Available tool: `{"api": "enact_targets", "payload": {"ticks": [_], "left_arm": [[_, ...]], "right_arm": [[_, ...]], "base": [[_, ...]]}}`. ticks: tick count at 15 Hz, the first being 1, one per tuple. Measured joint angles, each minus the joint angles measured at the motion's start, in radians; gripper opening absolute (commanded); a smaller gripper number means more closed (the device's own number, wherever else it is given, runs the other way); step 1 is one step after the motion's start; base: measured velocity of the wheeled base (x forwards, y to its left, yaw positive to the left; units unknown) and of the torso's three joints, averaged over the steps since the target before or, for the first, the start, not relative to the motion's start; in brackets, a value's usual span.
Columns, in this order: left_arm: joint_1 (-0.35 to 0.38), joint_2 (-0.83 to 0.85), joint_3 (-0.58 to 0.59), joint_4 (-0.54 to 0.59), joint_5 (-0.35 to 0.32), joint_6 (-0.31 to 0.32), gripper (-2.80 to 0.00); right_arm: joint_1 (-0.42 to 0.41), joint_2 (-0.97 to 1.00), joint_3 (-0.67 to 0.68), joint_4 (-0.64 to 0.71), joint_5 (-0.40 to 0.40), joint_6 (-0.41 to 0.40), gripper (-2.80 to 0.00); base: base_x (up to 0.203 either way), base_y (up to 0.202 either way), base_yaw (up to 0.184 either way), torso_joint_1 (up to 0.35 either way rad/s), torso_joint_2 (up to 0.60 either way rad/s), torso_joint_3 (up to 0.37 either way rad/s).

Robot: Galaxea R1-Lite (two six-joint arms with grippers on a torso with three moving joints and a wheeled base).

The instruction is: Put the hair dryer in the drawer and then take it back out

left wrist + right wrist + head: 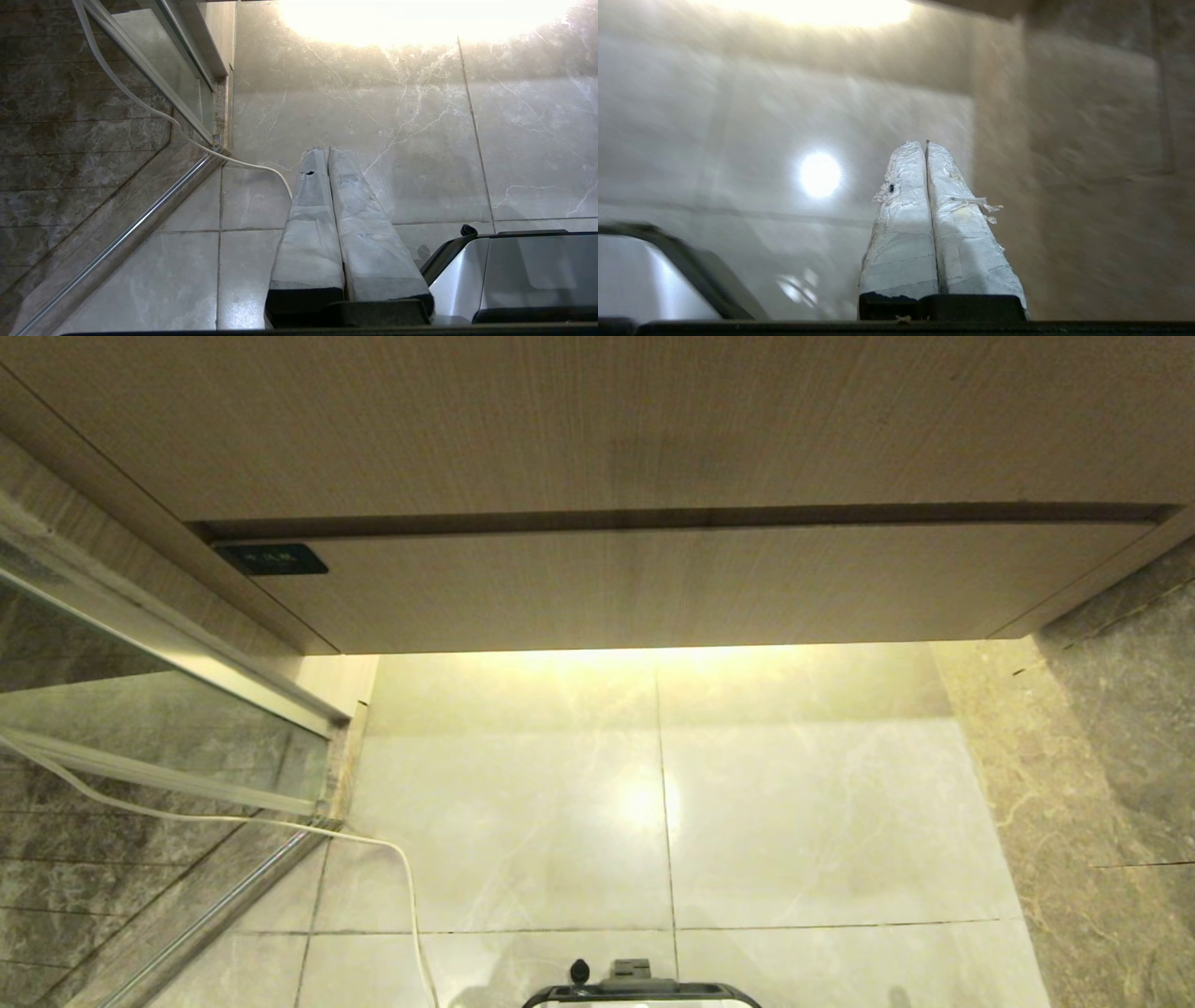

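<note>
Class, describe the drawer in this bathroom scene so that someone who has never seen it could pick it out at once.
Start at the wood-grain vanity hanging above the pale tiled floor, with a strip of light glowing beneath it. The drawer is the lower, shallower band under the dark horizontal gap, shut. Unlike the taller plain panel above, its flat handleless front carries a small black label at its left end.

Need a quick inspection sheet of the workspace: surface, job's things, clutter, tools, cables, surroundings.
Surface: pale marble floor tiles, glare under the cabinet.
Job's things: drawer closed, black label at its left end; hair dryer not seen.
Clutter: nothing seen.
Tools: left tool shut, empty, above floor; right tool shut, empty; neither in head view.
Cables: white cable runs across the floor from the left.
Surroundings: glass panel left, dark marble wall right, robot base.
</note>
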Motion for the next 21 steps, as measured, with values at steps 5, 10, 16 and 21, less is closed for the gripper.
{"api": "enact_targets", "payload": {"ticks": [5, 10, 16, 21], "left_arm": [[0.000, 0.000, 0.000, -0.001, 0.000, 0.000, -2.80], [0.000, 0.000, 0.000, -0.001, 0.000, 0.000, -2.80], [0.000, 0.000, 0.000, -0.001, 0.000, 0.000, -2.80], [0.000, 0.000, 0.000, -0.001, 0.000, 0.000, -2.80]], "right_arm": [[-0.020, -0.232, 0.079, -0.063, 0.291, 0.195, -2.80], [-0.053, -0.269, 0.083, 0.034, 0.394, 0.169, -2.80], [-0.106, -0.284, 0.084, 0.064, 0.391, 0.190, -2.80], [-0.108, -0.285, 0.084, 0.067, 0.386, 0.215, -2.80]], "base": [[0.000, 0.000, 0.000, 0.000, 0.00, 0.000], [0.000, 0.000, 0.000, 0.000, 0.00, 0.000], [0.000, 0.000, 0.000, 0.000, 0.00, 0.000], [0.000, 0.000, 0.000, 0.000, 0.00, 0.000]]}}
